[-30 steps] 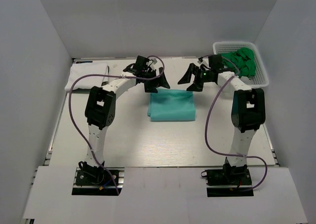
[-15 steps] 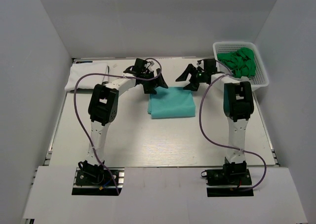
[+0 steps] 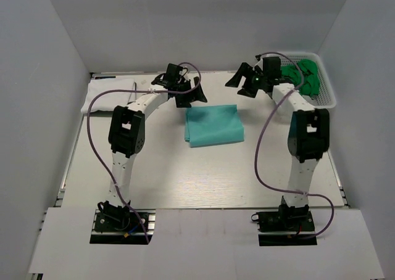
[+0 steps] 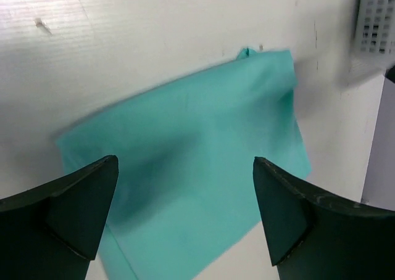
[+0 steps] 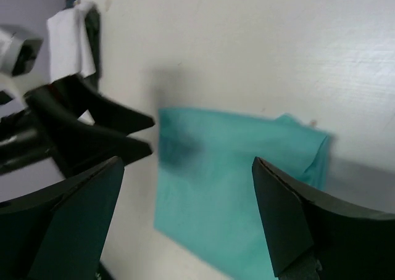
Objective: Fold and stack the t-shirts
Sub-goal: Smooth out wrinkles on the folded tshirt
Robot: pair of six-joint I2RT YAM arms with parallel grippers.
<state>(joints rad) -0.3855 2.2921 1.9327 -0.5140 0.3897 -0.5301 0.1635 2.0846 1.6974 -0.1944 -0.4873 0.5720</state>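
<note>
Filling basket (image 3: 329, 96), green cloth (image 3: 305, 76) — overhead only, teal t-shirt (image 3: 214, 124) folded flat

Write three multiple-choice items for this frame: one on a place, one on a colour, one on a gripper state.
1. Where on the table does the folded teal t-shirt lie?
A) near edge
B) middle
C) far left corner

2. What colour is the cloth in the white basket?
A) bright green
B) red
C) black

3. How are the left gripper and right gripper?
A) both open, gripping nothing
B) both shut on the shirt
C) one open, one shut

Answers:
1 B: the top view shows it mid-table, between the arms.
2 A: a green bundle fills the basket.
3 A: each wrist view shows its fingers spread wide above the shirt.
</note>
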